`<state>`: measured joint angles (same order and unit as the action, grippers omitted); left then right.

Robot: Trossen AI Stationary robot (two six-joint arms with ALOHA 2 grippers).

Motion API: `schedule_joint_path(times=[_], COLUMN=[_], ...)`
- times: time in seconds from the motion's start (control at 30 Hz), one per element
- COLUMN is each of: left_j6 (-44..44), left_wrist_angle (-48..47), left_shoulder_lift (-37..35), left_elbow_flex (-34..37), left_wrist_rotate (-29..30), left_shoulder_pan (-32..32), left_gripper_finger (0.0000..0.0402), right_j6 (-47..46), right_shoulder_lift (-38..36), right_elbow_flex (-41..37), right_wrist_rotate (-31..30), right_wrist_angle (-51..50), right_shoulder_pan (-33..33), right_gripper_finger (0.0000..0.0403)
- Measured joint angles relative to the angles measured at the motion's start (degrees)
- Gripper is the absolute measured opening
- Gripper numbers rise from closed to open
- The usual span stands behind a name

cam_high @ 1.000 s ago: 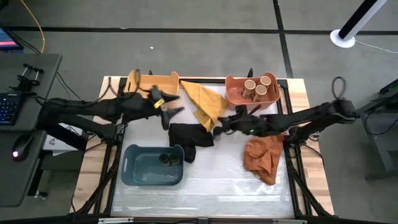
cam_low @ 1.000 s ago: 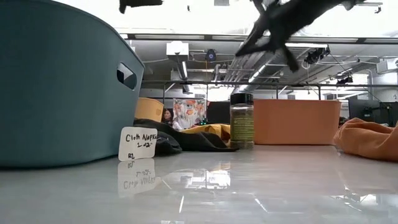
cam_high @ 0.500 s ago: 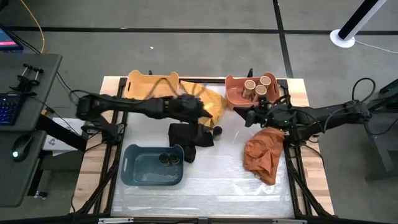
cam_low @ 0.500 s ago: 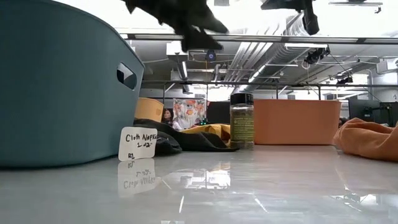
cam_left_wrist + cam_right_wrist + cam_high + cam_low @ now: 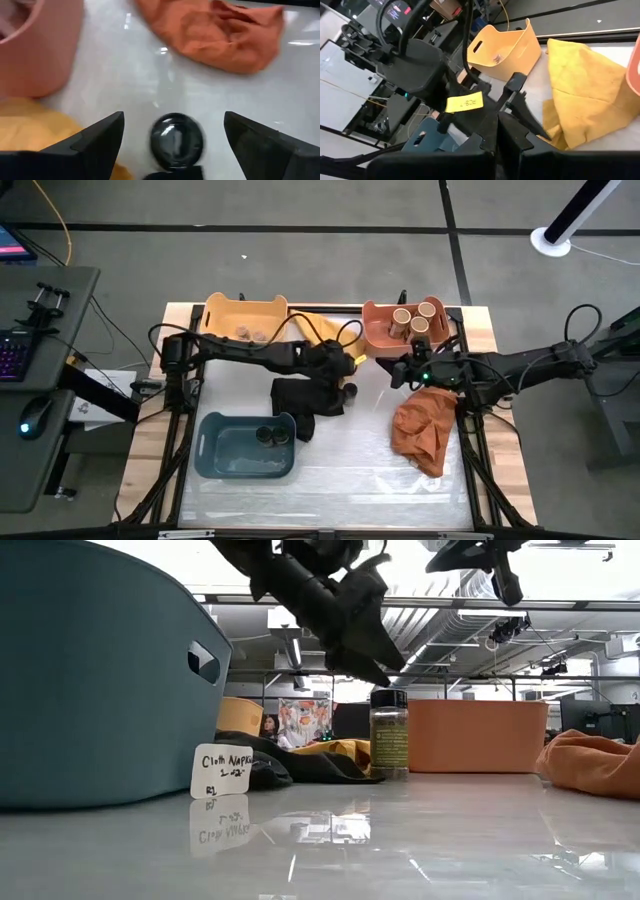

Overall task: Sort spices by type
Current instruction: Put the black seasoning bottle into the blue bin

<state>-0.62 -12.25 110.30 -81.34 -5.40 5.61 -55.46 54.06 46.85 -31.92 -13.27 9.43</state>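
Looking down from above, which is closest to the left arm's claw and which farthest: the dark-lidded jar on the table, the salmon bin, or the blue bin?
From the left claw:
1. Dark-lidded jar, just beside it at mid-table.
2. Salmon bin, toward the right back corner.
3. Blue bin, at the front left.

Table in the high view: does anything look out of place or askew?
One dark-lidded jar stands alone, upright on the bare table beside the black cloth, outside every bin, while two like it sit in the blue bin. The left gripper, open, hovers above it. The three cloths lie crumpled.
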Motion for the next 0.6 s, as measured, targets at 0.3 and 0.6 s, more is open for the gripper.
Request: schedule_joint_path(times=[0.3, 0.6], left_j6=[-2.5, -3.1], left_wrist_angle=[-1.9, -1.3], left_shoulder_lift=[0.4, 1.8], left_elbow_flex=[0.0, 0.0], left_wrist_rotate=[0.9, 3.2], left_shoulder_pan=[-2.1, -2.4], left_gripper_finger=[0.0329, 0.0328], right_j6=[-0.1, 0.0], right_shoulder_lift=[0.0, 0.0], right_elbow_flex=[0.0, 0.0], right_wrist_rotate=[0.0, 0.0], right_wrist_angle=[-2.3, -2.9], right_shoulder_pan=[0.0, 0.0], right_gripper_finger=[0.0, 0.0])
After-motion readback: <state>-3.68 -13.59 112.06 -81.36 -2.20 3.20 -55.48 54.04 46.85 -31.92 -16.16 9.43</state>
